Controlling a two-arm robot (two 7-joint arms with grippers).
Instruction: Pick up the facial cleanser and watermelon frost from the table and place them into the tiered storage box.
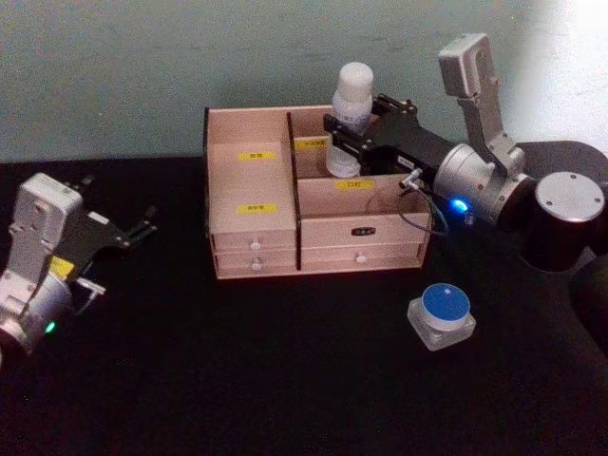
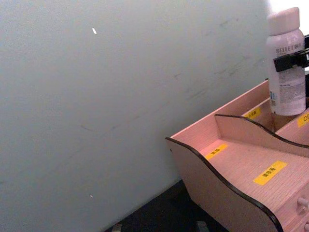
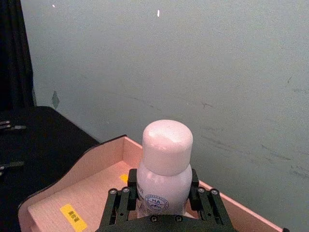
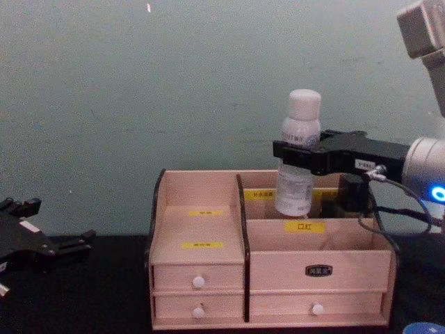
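1. Grey-green wall (image 1: 142,66) rises behind a black counter (image 1: 285,380) that runs across the whole scene.
2. At the far left, the left fingers (image 1: 128,233) (image 4: 69,245) (image 3: 10,127) hang just above the counter. They are apart, with nothing between them, and their tips point toward the middle of the counter.
3. To the right of those fingers and well apart from them, the tiered storage box (image 1: 361,230) (image 4: 316,278) (image 2: 217,198) (image 3: 63,183) stands at the back of the counter, close to the wall. It is pale wood with dark edge trim, stepped open compartments marked by yellow labels, and three drawers with white knobs, all pushed in.
4. The right fingers (image 1: 353,145) (image 4: 295,153) (image 3: 118,205) (image 2: 288,63) reach in from the right, over the box's rear right compartment. They are clamped on the facial cleanser (image 1: 353,90) (image 4: 304,104) (image 3: 166,145) (image 2: 286,29), a white bottle with a rounded cap.
5. The bottle is upright. Its cap and shoulder stand above the fingers, and its lower end hangs below them, between the walls of that rear right compartment and behind the labelled divider. I cannot tell whether its base touches the compartment floor.
6. Farther right, the watermelon frost (image 1: 443,313) (image 4: 427,327), a squat pale container with a round blue top, sits on the counter off the box's front right corner. It is below the right fingers, nearer the robot, and well apart from them.
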